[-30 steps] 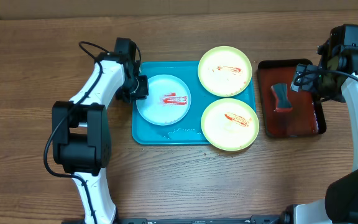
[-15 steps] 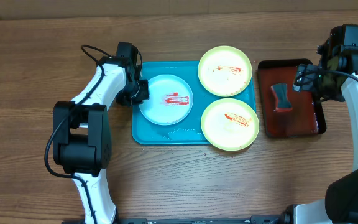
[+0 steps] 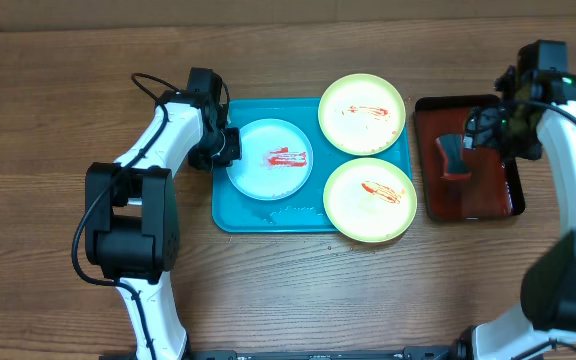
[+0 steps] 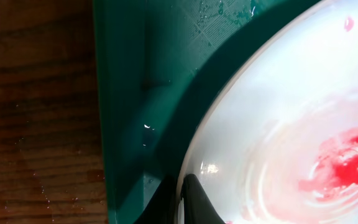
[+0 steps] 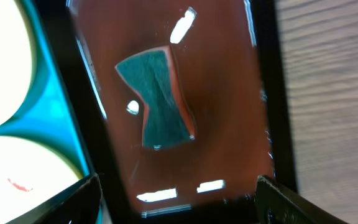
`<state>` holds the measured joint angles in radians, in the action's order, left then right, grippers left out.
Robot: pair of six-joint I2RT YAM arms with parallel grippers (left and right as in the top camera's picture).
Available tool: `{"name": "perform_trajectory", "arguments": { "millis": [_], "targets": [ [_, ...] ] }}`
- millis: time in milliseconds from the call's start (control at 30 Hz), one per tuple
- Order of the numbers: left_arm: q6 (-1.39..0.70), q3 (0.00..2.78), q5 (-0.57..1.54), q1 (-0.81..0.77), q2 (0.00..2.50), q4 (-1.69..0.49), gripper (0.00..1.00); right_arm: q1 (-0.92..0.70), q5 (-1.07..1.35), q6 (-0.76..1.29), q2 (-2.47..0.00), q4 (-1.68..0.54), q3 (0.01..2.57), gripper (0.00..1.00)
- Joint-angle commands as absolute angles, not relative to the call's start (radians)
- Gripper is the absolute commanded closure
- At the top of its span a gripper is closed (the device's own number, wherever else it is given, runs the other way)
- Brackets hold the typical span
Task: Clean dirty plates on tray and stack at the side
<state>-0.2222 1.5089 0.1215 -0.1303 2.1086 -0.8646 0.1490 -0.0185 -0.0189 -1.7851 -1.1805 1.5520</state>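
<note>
Brown wooden table (image 3: 288,290) fills the overhead view, grain running side to side, evenly lit. Along its far edge there's a paler tan strip (image 3: 268,8), can't tell what. Close up, the wood looks darker, speckled.

Pale plate (image 3: 270,159) and left end effector (image 3: 229,150) slightly farther right along the tray (image 3: 268,215)

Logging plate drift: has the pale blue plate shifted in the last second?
Yes. The pale blue plate has slid slightly right, away from the tray's left rim, left gripper at its edge.
</note>
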Motion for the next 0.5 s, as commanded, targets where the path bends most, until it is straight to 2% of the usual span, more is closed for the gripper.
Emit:
{"name": "perform_trajectory", "arguments": {
  "millis": [0,467],
  "targets": [
    [-0.224,1.494,0.120,-0.137,2.123,-0.859,0.96,0.146,0.018,-0.049,-1.875,-1.144,1.572,0.19],
    [-0.224,1.494,0.120,-0.138,2.123,-0.847,0.96,0.146,0.016,-0.054,-2.115,-1.143,1.572,0.21]
  ]
}}
